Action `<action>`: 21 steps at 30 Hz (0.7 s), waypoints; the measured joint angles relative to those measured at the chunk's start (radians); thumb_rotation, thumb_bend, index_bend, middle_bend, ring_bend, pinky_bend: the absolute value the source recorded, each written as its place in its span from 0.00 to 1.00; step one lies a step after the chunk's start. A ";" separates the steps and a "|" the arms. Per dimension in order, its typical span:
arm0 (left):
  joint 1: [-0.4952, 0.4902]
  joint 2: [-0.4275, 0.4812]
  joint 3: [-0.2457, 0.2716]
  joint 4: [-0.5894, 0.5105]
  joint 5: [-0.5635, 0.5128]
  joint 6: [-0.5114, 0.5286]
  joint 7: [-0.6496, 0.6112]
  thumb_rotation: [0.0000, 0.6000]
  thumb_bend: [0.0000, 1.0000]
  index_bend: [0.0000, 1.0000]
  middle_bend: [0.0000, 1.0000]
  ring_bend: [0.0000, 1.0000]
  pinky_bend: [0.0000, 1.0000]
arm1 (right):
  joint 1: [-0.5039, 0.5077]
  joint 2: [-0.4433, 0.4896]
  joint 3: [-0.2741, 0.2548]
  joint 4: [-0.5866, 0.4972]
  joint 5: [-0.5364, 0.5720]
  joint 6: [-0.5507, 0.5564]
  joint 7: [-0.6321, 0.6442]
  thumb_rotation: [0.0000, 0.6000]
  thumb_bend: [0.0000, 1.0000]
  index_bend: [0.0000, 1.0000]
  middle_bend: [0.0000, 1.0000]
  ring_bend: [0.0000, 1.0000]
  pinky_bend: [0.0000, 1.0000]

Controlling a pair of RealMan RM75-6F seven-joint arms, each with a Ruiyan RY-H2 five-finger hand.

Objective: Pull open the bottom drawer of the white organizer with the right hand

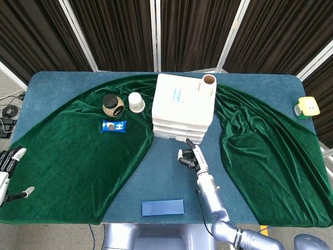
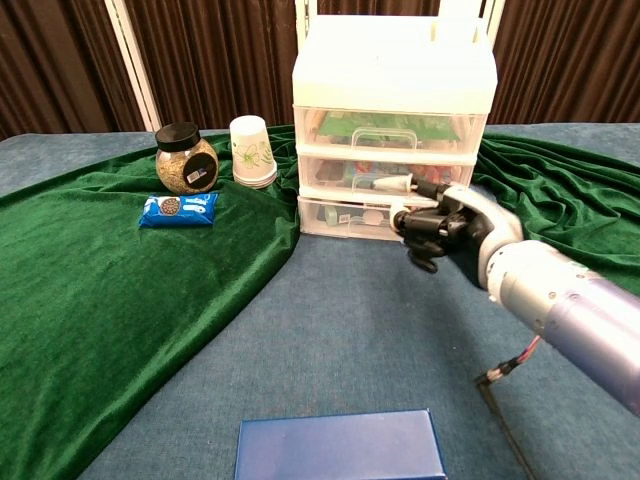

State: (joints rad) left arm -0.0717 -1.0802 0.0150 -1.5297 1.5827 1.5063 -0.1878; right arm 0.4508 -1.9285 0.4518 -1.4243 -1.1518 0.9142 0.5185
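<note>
— Reaching toward the white organizer (image 2: 393, 130) at the middle of the blue desk (image 1: 166, 177), the right hand (image 2: 447, 230) hovers at the front of the bottom drawer (image 2: 360, 216); where exactly is that drawer?

— Lowest of three clear drawers, just above the desk surface, and it sits flush with the ones above it. From overhead, the organizer (image 1: 183, 108) stands between folds of green velvet cloth (image 1: 78, 151).

— And the fingers (image 2: 420, 227)?

— Curled inward, except the index finger, its white tip pointing at the drawer front. Whether they hook the handle or only touch it, the pictures cannot tell.

— The other arm?

— The left hand (image 1: 9, 161) lies at the far left edge of the overhead picture, fingers apart, holding nothing.

— What else sits on the desk?

— A black-lidded jar (image 2: 186, 158) and a stack of paper cups (image 2: 252, 152) stand left of the organizer, a blue cookie packet (image 2: 178, 209) lies just before the jar, and a flat blue box (image 2: 340, 447) rests at the near edge.
</note>
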 measured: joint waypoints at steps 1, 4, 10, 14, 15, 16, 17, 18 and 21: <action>0.000 0.000 0.000 0.000 0.000 0.001 0.002 1.00 0.11 0.00 0.00 0.00 0.00 | 0.001 0.004 -0.005 -0.002 -0.007 0.011 -0.026 1.00 0.58 0.30 0.90 0.96 0.90; 0.001 -0.001 0.000 -0.003 0.000 0.001 0.007 1.00 0.11 0.00 0.00 0.00 0.00 | 0.004 0.020 -0.022 -0.008 -0.021 0.043 -0.111 1.00 0.58 0.32 0.90 0.96 0.90; 0.002 -0.001 0.001 -0.006 0.002 0.004 0.014 1.00 0.11 0.00 0.00 0.00 0.00 | 0.019 0.046 -0.056 -0.001 -0.034 0.095 -0.291 1.00 0.59 0.31 0.91 0.96 0.90; 0.003 -0.001 0.001 -0.007 0.002 0.004 0.016 1.00 0.11 0.00 0.00 0.00 0.00 | 0.033 0.056 -0.074 0.019 -0.026 0.127 -0.428 1.00 0.59 0.30 0.91 0.97 0.90; 0.002 -0.001 0.001 -0.007 0.002 0.003 0.016 1.00 0.11 0.00 0.00 0.00 0.00 | 0.036 0.056 -0.078 0.024 -0.023 0.136 -0.458 1.00 0.59 0.29 0.91 0.97 0.90; 0.002 -0.001 0.001 -0.008 0.002 0.002 0.017 1.00 0.11 0.00 0.00 0.00 0.00 | 0.039 0.055 -0.081 0.030 -0.020 0.145 -0.486 1.00 0.59 0.29 0.91 0.97 0.90; 0.002 0.000 0.001 -0.008 0.002 0.001 0.018 1.00 0.11 0.00 0.00 0.00 0.00 | 0.044 0.054 -0.085 0.039 -0.015 0.156 -0.520 1.00 0.59 0.29 0.91 0.97 0.90; 0.002 0.000 0.001 -0.009 0.002 0.001 0.018 1.00 0.11 0.00 0.00 0.00 0.00 | 0.048 0.051 -0.090 0.049 -0.010 0.166 -0.552 1.00 0.59 0.28 0.91 0.97 0.90; 0.002 0.001 0.001 -0.009 0.001 0.001 0.017 1.00 0.11 0.00 0.00 0.00 0.00 | 0.058 0.043 -0.098 0.071 0.002 0.188 -0.612 1.00 0.59 0.28 0.91 0.97 0.90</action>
State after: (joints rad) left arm -0.0702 -1.0796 0.0163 -1.5385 1.5842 1.5070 -0.1712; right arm 0.5090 -1.8857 0.3533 -1.3532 -1.1499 1.1021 -0.0935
